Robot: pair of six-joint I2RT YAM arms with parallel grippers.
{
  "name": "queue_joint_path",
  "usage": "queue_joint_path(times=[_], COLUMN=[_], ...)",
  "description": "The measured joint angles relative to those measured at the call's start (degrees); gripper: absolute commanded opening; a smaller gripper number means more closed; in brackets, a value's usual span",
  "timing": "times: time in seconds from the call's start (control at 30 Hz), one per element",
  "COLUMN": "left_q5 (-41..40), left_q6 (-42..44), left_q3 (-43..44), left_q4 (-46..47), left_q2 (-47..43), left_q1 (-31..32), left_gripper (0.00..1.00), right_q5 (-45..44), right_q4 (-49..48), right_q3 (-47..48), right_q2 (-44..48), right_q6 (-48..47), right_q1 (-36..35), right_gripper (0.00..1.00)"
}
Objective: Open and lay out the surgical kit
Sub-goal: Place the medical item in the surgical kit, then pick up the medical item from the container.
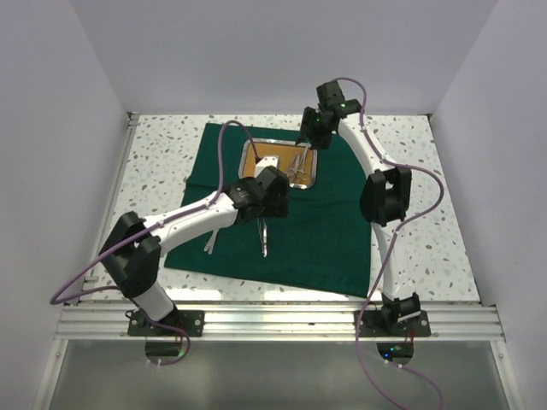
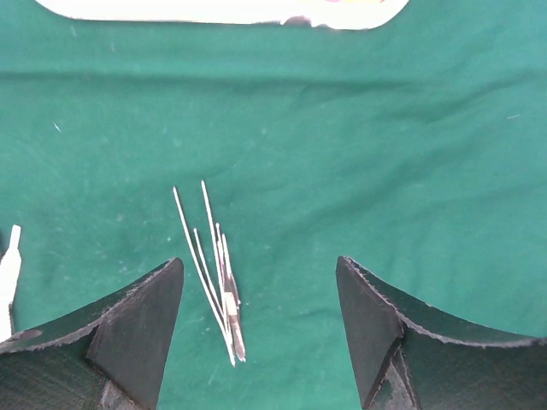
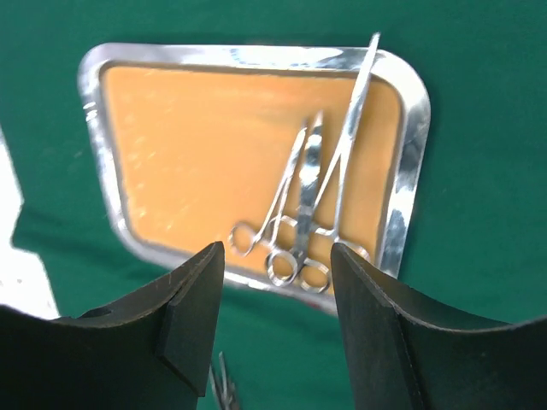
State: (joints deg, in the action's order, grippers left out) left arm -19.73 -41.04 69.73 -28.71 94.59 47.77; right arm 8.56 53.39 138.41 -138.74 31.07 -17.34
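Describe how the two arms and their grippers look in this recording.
The left arm and right arm share white tubular links, bulky black joint housings and black base plates. A purple cable loops along each. A small green light shows near the right wrist. The left gripper and right gripper have broad, matte black, wedge-shaped fingers.

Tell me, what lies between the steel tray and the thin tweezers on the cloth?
Only bare green cloth from tray to tweezers, seen in the left wrist view.
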Motion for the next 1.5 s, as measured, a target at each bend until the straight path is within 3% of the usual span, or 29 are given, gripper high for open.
queue_joint_path(times=[0.6, 0.8, 0.97, 1.5], left_q5=[-0.2, -0.2, -0.2, 2.4], left_q6=[4.8, 4.9, 4.9, 5.4], left_q3=[1.4, 0.4, -0.5, 1.7], left_q4=[-9.7, -10.5, -10.8, -10.6], left_q2=[-8.8, -9.1, -9.9, -5.4], left_q1=[-0.1, -0.8, -2.2, -3.4], left_gripper=[0.72, 0.71, 0.70, 0.68], right_q5=[-9.5, -15.1, -18.4, -18.7], right_q4=[-6.6, -8.2, -8.1, -8.0], right_q3=[8.1, 9.2, 9.4, 5.3], right_q2=[-14.5, -15.6, -15.9, -11.8], right_q6=[1.7, 0.9, -0.3, -2.7], right_q1=[-1.5, -4.2, -5.4, -5.4], right_gripper=[0.52, 0.31, 0.00, 0.00])
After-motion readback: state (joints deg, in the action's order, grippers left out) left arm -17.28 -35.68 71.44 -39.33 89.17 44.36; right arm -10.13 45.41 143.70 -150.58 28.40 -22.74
